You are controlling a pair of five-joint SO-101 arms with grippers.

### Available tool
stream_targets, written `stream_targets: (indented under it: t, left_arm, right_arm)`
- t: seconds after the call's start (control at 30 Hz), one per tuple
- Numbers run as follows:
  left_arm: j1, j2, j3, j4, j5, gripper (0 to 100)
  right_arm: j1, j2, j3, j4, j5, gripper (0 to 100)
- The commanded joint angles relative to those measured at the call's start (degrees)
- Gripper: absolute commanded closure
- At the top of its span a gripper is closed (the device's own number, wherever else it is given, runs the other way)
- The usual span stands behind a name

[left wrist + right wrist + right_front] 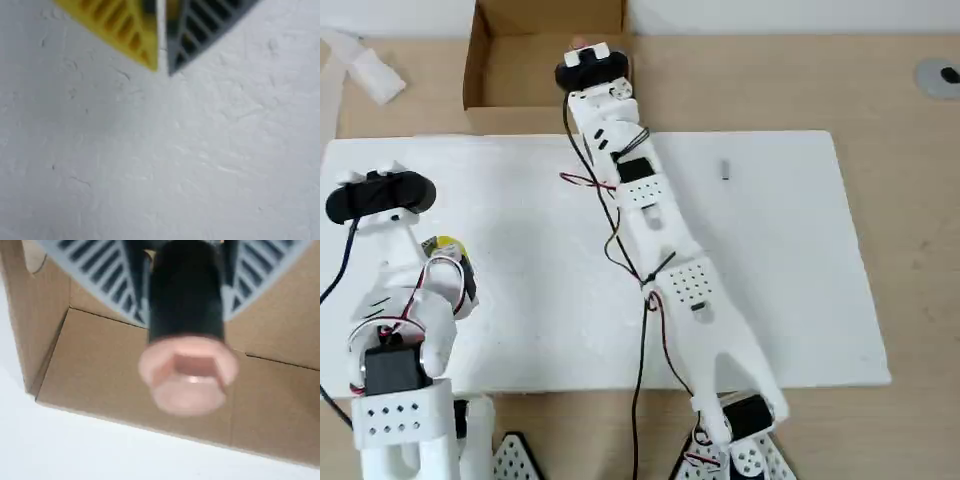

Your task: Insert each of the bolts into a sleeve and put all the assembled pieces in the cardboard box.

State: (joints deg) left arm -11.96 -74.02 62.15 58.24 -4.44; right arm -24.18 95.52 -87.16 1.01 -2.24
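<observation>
Where the right arm stretches far across the table, the right gripper [588, 52] is clamped on a black sleeve [186, 290] with a pink bolt [187, 372] in its end, the hexagonal head sticking out. The assembled piece hangs over the inside of the open cardboard box [480, 62], which stands at the far edge, left of centre, just beyond a white foam sheet [770, 280]. The sheet covers most of the wooden table [910, 200]. At the near left, the left gripper [162, 62] points down at the sheet, its yellow and grey tips drawn together with nothing between them. A small dark piece [726, 170] lies alone on the sheet, right of the outstretched arm. White scraps [365, 68] lie at the far left.
</observation>
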Motion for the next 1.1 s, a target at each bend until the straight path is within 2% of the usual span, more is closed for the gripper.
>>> stream_targets:
  t: [0.0, 0.17, 0.6, 0.77, 0.93, 1.07]
  left_arm:
    - [-0.9, -0.3, -3.3, 0.2, -0.4, 100]
    - [-0.9, -0.3, -3.3, 0.3, -0.4, 100]
    - [-1.0, -0.3, -3.3, 0.2, -4.0, 100]
    - [-1.0, -0.3, -3.3, 0.2, -5.7, 100]
    - [-1.0, -0.3, -3.3, 0.2, -6.1, 100]
    - [-1.0, -0.3, -3.3, 0.2, -6.0, 100]
  right_arm:
    - [0.9, 0.2, -5.1, 1.9, 0.4, 93.9]
    - [0.7, 0.7, -6.4, 5.8, 0.4, 85.7]
    - [0.7, 0.4, -7.3, 7.5, 0.3, 81.6]
    - [0.6, -2.9, -8.5, 18.2, -0.6, 81.7]
    - [1.6, -13.2, -8.3, 35.3, -3.7, 81.8]
    - [2.2, -20.4, -8.3, 41.6, -3.8, 81.8]
